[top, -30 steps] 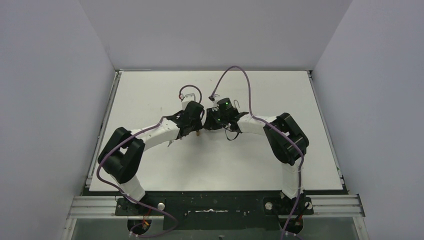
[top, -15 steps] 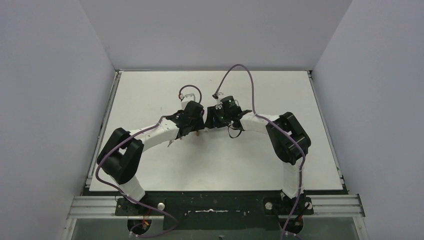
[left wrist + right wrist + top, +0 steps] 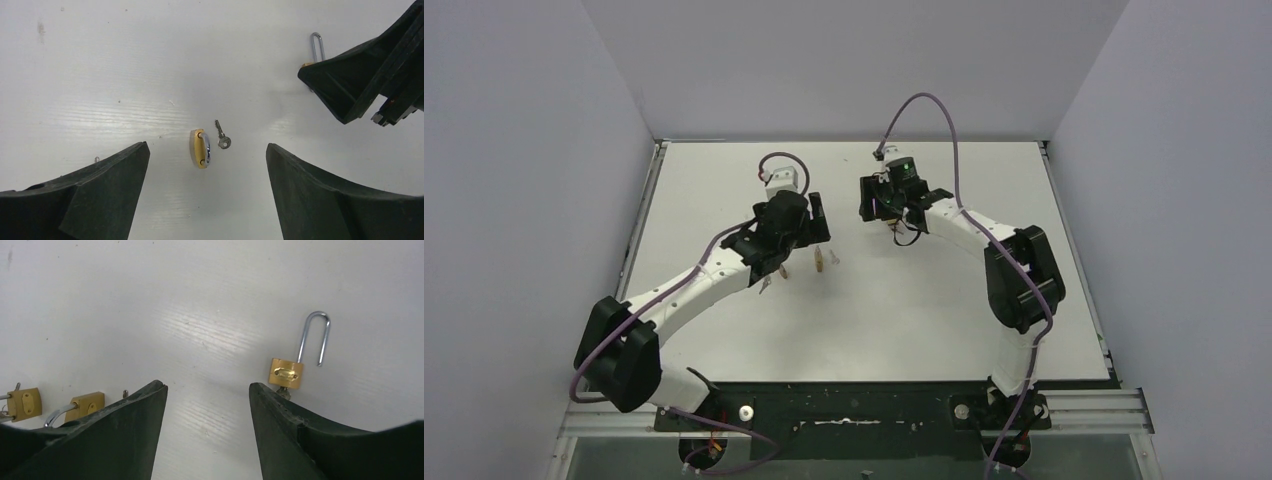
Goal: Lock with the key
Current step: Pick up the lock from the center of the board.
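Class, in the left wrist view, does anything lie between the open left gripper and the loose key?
Nothing visible does. The key lies bare on the table ahead of the open left gripper, with the brass padlock close beside it.

The fixed camera sat high above and behind the arms, tilted down over the whole white counter (image 3: 924, 330). It stood far enough off that walls showed on three sides and the arm bases (image 3: 1014, 395) lay along the bottom edge. The left wrist camera looked almost straight down from close over the counter, its own jaws filling the lower corners. Between them lay a brass padlock (image 3: 200, 148) and a key (image 3: 222, 136), the same pair seen tiny at mid-counter from above. The right wrist camera hung nearer still, also facing down. Both wrist views shared the open-shackled padlock (image 3: 287, 372), which sat top right in the left view, half behind the right arm's jaws.
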